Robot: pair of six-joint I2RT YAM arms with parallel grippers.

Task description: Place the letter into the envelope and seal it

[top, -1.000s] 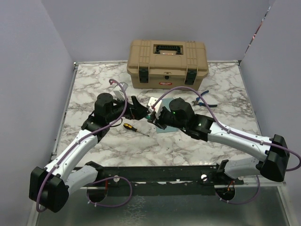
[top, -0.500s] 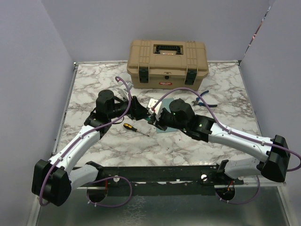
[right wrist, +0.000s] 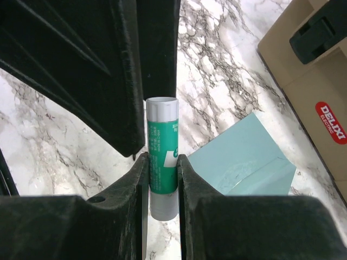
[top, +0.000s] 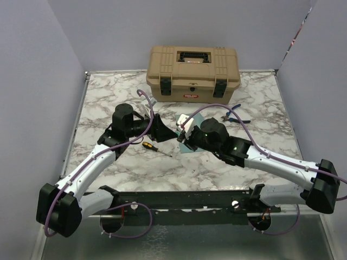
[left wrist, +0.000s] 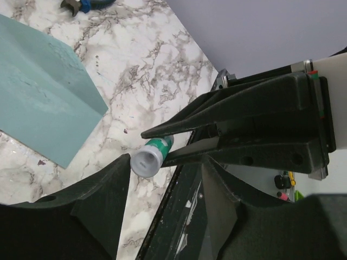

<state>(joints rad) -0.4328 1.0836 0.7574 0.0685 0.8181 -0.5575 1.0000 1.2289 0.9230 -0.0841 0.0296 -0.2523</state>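
My right gripper (right wrist: 161, 162) is shut on a green glue stick (right wrist: 161, 146) with grey ends and holds it above the table. My left gripper (left wrist: 165, 179) is open. Its fingers reach around the stick's grey end (left wrist: 146, 162) without clearly touching it. In the top view the left gripper (top: 161, 130) and the right gripper (top: 181, 136) meet tip to tip mid-table. The teal envelope (right wrist: 244, 157) lies flat on the marble just beyond them. It also shows in the left wrist view (left wrist: 38, 97) and partly under the right gripper in the top view (top: 191, 149). The letter is out of view.
A tan toolbox (top: 192, 73) stands at the back of the marble table (top: 260, 103). A yellow-handled screwdriver (top: 154, 147) lies under the left arm. Blue-handled pliers (top: 236, 116) lie right of the grippers. Purple walls close in the left, back and right sides.
My left gripper has moved right toward the right gripper, and its fingers now reach the glue stick. The right gripper has shifted slightly right, still holding the stick.
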